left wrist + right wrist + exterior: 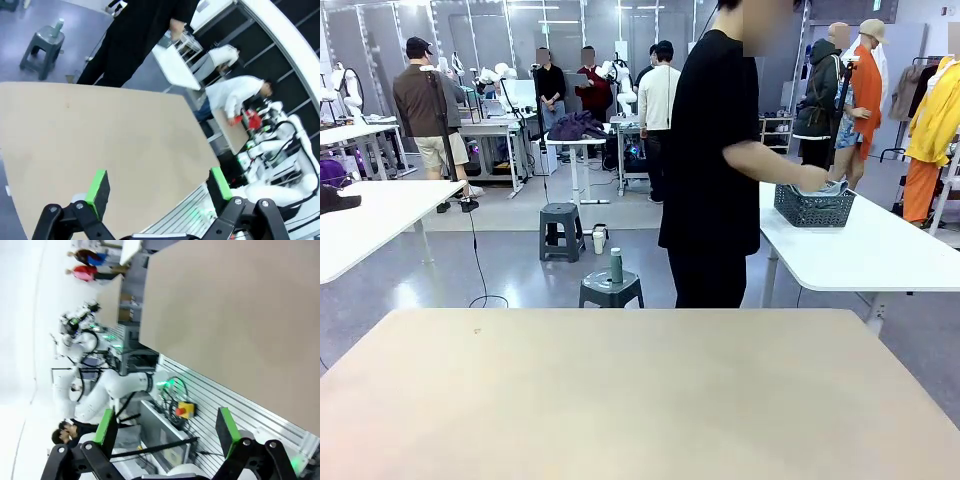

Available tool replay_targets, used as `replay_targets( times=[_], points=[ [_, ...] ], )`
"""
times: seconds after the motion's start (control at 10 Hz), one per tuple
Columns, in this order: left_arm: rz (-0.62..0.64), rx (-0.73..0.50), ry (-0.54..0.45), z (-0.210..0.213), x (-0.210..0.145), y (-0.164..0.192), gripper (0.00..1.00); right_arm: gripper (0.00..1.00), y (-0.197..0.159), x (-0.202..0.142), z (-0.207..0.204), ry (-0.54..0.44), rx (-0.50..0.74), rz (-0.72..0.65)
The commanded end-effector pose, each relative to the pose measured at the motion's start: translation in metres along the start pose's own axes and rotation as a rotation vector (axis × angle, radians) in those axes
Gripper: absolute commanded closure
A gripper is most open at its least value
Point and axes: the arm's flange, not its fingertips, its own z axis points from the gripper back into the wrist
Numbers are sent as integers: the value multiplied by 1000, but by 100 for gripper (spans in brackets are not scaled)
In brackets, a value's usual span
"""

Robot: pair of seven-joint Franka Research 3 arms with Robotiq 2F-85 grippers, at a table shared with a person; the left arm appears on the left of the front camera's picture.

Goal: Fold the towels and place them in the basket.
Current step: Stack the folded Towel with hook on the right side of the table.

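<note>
A busy lab hall with other tables, stools and people lies beyond a bare tan worktop. At the far side a person in black stands turned to a white side table on the right, a hand reaching into the basket, which sits at that table's far end. A pale towel shows at the basket's rim by the hand; how it is folded cannot be told.

In the left wrist view the left gripper hangs above the worktop's near edge, jaws spread wide, nothing between the green pads.

In the right wrist view the right gripper is likewise wide open and empty, off the worktop's edge, over the grooved metal frame.
</note>
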Motion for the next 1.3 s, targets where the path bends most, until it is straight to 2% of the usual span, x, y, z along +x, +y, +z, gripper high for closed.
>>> replay_targets(
  times=[0.0,0.1,0.3,0.4,0.5,1.2],
  points=[
    [64,-26,27,-5,-8,19,0,0,-15,-7,-6,-37,78,2],
    [147,4,77,-8,-9,27,0,0,-17,-8,-8,-52,86,-8],
    [198,20,96,-4,-7,40,0,0,-17,-12,-13,-58,99,9],
    [233,4,135,-5,-9,46,0,0,-22,-9,-5,-53,77,-32],
    [178,10,82,-10,-20,45,0,0,-22,-9,-5,-53,77,-32],
    [178,10,82,-10,-20,45,0,0,-22,-9,-5,-53,77,-32]
  ],
)
